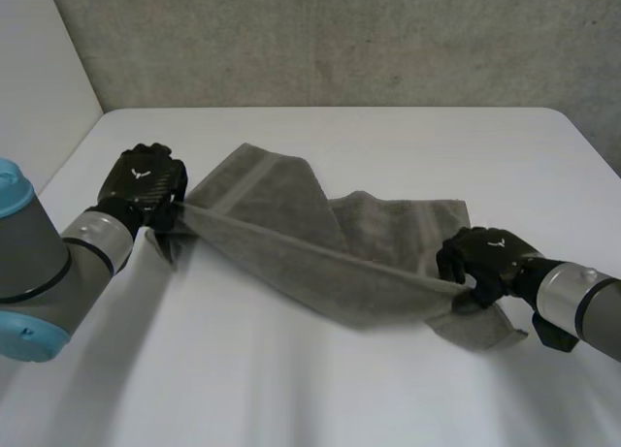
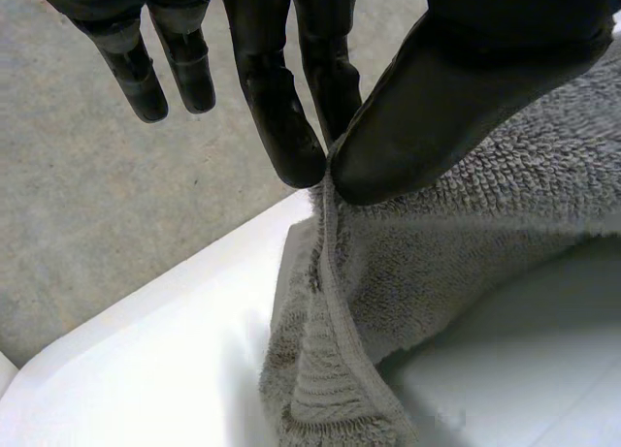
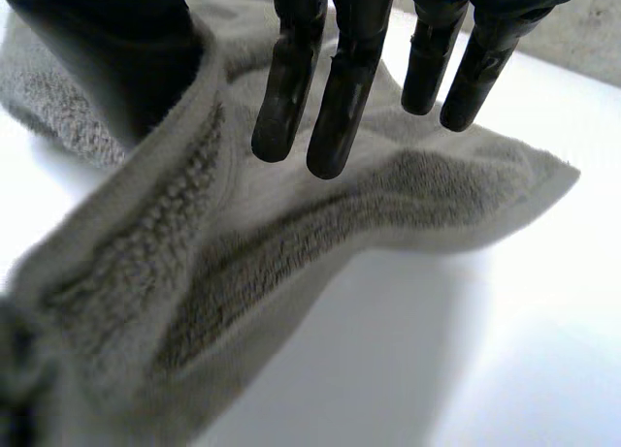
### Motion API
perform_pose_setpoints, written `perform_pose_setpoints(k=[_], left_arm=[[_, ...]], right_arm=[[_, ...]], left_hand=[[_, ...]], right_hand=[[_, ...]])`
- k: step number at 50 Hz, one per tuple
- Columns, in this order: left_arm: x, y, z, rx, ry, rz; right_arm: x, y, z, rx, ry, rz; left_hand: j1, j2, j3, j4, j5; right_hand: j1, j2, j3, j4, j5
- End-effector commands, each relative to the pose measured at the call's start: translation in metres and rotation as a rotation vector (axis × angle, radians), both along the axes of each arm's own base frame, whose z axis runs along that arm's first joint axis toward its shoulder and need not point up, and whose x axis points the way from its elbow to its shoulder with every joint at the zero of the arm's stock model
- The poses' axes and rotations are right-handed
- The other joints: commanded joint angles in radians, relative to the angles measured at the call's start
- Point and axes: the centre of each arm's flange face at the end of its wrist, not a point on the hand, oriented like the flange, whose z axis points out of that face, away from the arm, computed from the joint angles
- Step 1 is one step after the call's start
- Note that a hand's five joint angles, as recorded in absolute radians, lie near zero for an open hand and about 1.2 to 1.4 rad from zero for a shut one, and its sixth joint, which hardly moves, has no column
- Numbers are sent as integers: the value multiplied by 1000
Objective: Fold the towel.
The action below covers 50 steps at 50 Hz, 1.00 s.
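**While each hand grips an end, the grey towel (image 1: pixel 291 224) hangs stretched over the white table (image 1: pixel 388 137)**

Where the head view looks down on the table, the left hand (image 1: pixel 146 180) holds one end of the towel at the left side, and the right hand (image 1: pixel 485 258) holds the other end at the near right. Between them one edge of the towel runs taut, lifted off the table, while the rest of the cloth sags behind it and lies crumpled on the tabletop. In the left wrist view the left hand's thumb (image 2: pixel 456 98) and a fingertip (image 2: pixel 291 146) are pressed together on the towel's hemmed edge (image 2: pixel 335 272), the other fingers straight and clear of the cloth. In the right wrist view the towel's edge (image 3: pixel 184 146) rises between the right hand's thumb (image 3: pixel 126 59) and its fingers (image 3: pixel 335 117), which hang nearly straight and close together over the cloth
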Motion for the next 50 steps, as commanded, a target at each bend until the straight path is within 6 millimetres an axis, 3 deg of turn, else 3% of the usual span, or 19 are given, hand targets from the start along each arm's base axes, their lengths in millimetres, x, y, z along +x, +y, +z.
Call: perform_pose_setpoints(k=[1,2,8,11,13,14,15,17,31,50], left_arm=[[1,2,-3,28,30,3],[1,3,-3,29,30,2],[1,6,-6,41,27,-3],[0,11,-16,61,17,-11],[0,11,-20,68,10,-11],[-1,11,-25,71,8,-12],[-2,8,-31,78,4,-10],[-3,6,-36,79,3,-10],[-10,-5,-58,76,-4,12],[-5,5,-60,67,-82,23]], right_arm=[[-7,-1,-3,5,23,-3],[-7,-1,-1,-2,23,-3],[-7,-3,4,-27,19,2],[-14,-7,20,-85,7,-14],[-18,-10,22,-90,0,-23],[-20,-12,23,-91,-6,-27],[-20,-12,23,-91,-6,-27],[-23,-13,25,-91,-19,-22],[-36,-24,34,-116,-29,-72],[-48,-32,36,-117,-44,-119]], left_hand=[[102,58,-58,-66,75],[102,58,-58,-66,75],[102,58,-58,-66,75],[102,58,-58,-66,75],[-24,-68,-58,-66,-50],[-347,-390,-58,-66,-373],[-498,-542,-58,-66,-525],[-540,-584,-58,-66,-567],[-547,-590,-58,-66,-573],[-547,-590,-58,-66,-573]], right_hand=[[265,230,-53,-76,266],[463,429,-53,-76,464],[465,431,-53,-76,466],[465,431,-53,-76,466],[465,431,-53,-76,466],[465,431,-53,-76,466],[465,431,-53,-76,466],[465,431,-53,-76,466],[465,431,-53,-76,466],[465,431,-53,-76,466]])
